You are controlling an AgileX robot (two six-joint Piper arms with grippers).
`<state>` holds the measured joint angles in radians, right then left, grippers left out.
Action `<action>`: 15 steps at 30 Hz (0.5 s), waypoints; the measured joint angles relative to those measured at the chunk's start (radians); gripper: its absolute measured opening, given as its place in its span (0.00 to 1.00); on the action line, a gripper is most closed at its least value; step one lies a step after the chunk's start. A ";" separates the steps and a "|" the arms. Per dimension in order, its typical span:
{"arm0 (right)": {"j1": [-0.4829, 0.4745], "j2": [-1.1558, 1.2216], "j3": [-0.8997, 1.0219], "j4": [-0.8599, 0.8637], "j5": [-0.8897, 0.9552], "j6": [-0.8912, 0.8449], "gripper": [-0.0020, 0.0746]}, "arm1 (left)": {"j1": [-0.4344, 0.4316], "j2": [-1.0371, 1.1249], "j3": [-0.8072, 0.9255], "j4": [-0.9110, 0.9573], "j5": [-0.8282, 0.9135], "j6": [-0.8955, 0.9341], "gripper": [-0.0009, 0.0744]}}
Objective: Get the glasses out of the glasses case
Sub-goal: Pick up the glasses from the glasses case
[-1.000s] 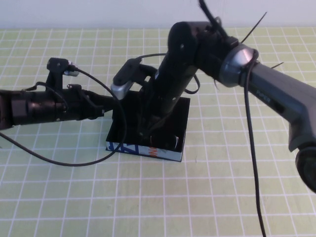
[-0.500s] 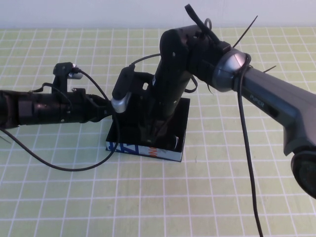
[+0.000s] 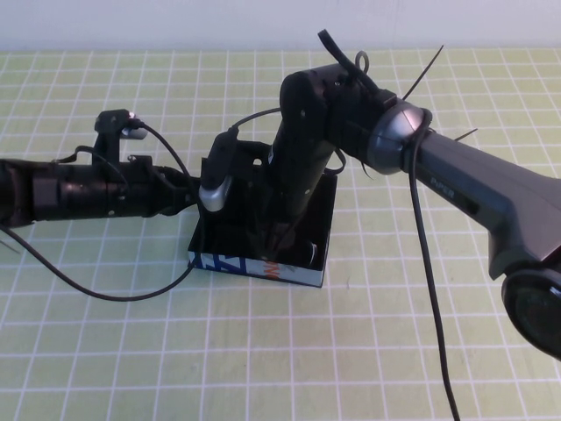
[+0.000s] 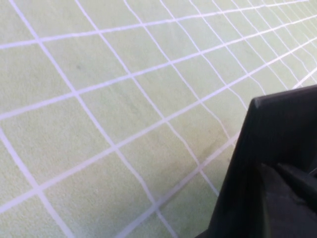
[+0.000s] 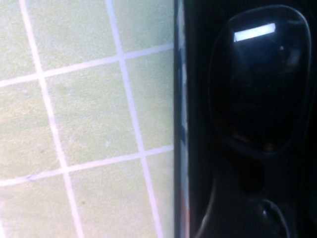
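The glasses [image 5: 257,84] lie inside the open glasses case [image 3: 263,230], which sits near the middle of the green gridded worktop [image 3: 131,351], a little toward its far edge. The right gripper [image 3: 273,241] reaches down into the case directly over the glasses; whether its fingers are open or closed cannot be told. The left gripper [image 3: 195,197] is level at the case's left side beside the black side wall, its fingers hidden.
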<state>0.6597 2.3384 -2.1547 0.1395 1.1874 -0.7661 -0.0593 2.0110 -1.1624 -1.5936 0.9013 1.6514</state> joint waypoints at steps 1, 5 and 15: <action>0.000 0.000 0.000 -0.002 -0.002 0.000 0.43 | 0.000 0.000 0.000 0.000 0.000 0.000 0.01; 0.000 0.002 0.000 -0.006 -0.008 -0.002 0.43 | 0.000 0.001 0.000 0.002 0.000 0.000 0.01; 0.000 0.031 0.000 -0.018 -0.014 -0.002 0.42 | 0.000 0.006 0.000 0.007 0.000 0.000 0.01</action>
<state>0.6597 2.3691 -2.1547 0.1212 1.1737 -0.7683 -0.0593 2.0169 -1.1624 -1.5864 0.9013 1.6514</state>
